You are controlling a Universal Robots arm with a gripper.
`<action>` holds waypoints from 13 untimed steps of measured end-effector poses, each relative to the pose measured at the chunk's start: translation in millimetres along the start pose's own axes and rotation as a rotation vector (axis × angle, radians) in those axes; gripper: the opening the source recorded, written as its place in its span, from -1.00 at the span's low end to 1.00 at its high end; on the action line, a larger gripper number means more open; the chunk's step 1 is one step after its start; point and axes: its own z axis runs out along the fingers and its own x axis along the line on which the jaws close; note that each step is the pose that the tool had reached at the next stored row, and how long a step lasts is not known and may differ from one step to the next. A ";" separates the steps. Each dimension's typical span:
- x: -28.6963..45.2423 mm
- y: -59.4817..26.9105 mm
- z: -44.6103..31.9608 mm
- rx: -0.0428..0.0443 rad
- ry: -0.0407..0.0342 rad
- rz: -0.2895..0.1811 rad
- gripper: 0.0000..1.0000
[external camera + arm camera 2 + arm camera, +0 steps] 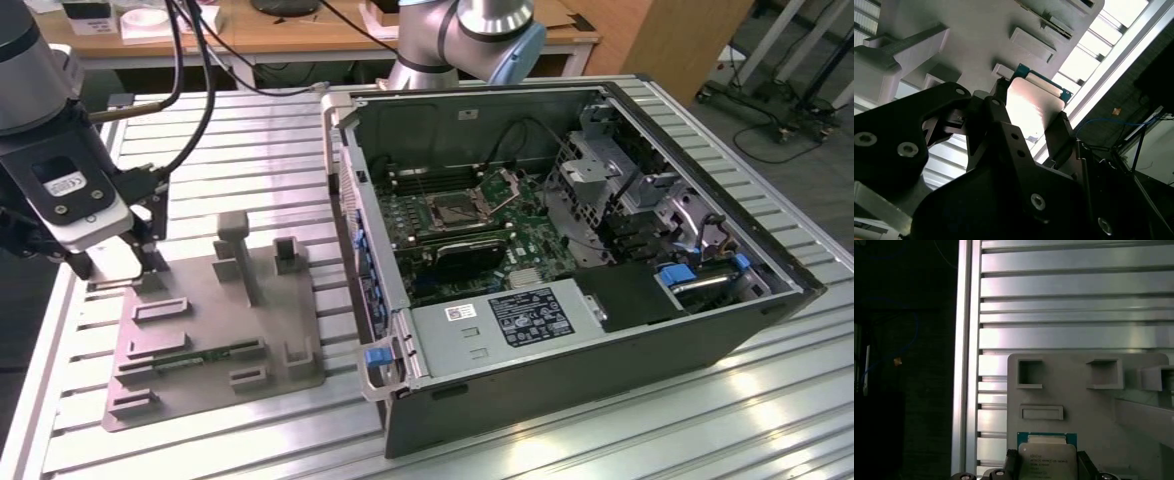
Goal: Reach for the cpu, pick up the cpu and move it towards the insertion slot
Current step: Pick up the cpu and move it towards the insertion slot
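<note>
Gripping the cpu by opposite edges — hand closed, above grey tray

Premises present as a robotics laboratory or test workshop. The work surface is a desk of slotted aluminium profile carrying an opened computer case and a grey plastic fixture tray, with a robot arm base mounted at the far edge. Behind stand a wooden bench, trailing black cables and wheeled equipment stands.
</note>
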 end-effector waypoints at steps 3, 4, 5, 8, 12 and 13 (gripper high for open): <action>0.0 0.1 -1.2 -0.0001 -0.0001 0.000 0.08; 0.0 0.1 -1.5 -0.0001 -0.0001 0.000 0.08; 0.0 0.1 -2.8 -0.0001 0.0000 0.000 0.08; 0.0 0.2 -3.4 -0.0001 -0.0001 0.000 0.08; 0.0 0.2 -4.5 0.0001 0.0002 0.000 0.08; 0.0 0.2 -5.1 0.0001 0.0003 0.000 0.08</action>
